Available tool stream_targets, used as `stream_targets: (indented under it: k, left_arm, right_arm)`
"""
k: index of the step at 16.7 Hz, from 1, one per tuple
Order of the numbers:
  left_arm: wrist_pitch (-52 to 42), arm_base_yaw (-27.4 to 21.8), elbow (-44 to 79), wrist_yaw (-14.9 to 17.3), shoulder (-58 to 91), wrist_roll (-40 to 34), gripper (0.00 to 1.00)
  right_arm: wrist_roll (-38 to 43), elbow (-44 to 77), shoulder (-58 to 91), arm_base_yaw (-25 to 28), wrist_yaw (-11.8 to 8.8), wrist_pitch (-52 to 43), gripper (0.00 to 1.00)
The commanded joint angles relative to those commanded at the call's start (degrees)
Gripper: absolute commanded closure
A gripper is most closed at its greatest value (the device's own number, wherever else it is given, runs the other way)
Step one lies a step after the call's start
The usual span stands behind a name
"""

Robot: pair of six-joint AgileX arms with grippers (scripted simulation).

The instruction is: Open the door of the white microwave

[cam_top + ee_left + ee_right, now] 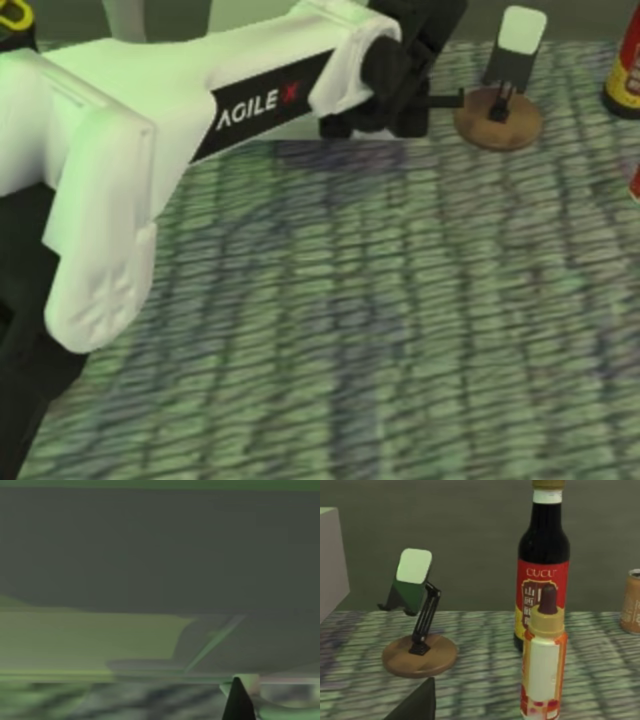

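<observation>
The white microwave (155, 18) stands at the table's far side. My left arm covers most of it in the top view. One pale wall of it (329, 560) shows at the edge of the right wrist view. My left gripper (405, 75) is up against its front. In the left wrist view the door's (160, 555) grey window fills nearly the whole picture, with the dark tip of the left gripper (239, 702) beside a pale edge low on it. My right gripper (417, 705) is out of the top view and hangs near the bottles at the right.
A phone stand on a round wooden base (498, 118) stands just right of my left gripper. At the far right are a dark sauce bottle with a red label (542, 580), a smaller orange-and-white bottle (543, 670) and a can (631, 602).
</observation>
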Motion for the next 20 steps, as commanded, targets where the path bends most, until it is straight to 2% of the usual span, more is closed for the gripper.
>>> stream_targets:
  k: [5,6,12,20]
  left_arm:
    - [0.0,0.0,0.0,0.0,0.0,0.0,1.0]
    - [-0.42,-2.16,-3.37,0.58,-1.63,-0.1,1.0]
    - [3.52,-1.93,-10.18,-1.17,-5.77,-1.61,1.0]
    - [3.79,-1.91,-10.53,-1.18,-6.06,-1.73,1.0]
  right_arm:
    - [0.0,0.0,0.0,0.0,0.0,0.0,0.0]
    - [0.0,0.0,0.0,0.0,0.0,0.0,0.0]
    - [0.0,0.0,0.0,0.0,0.0,0.0,0.0]
    - [0.0,0.0,0.0,0.0,0.0,0.0,0.0]
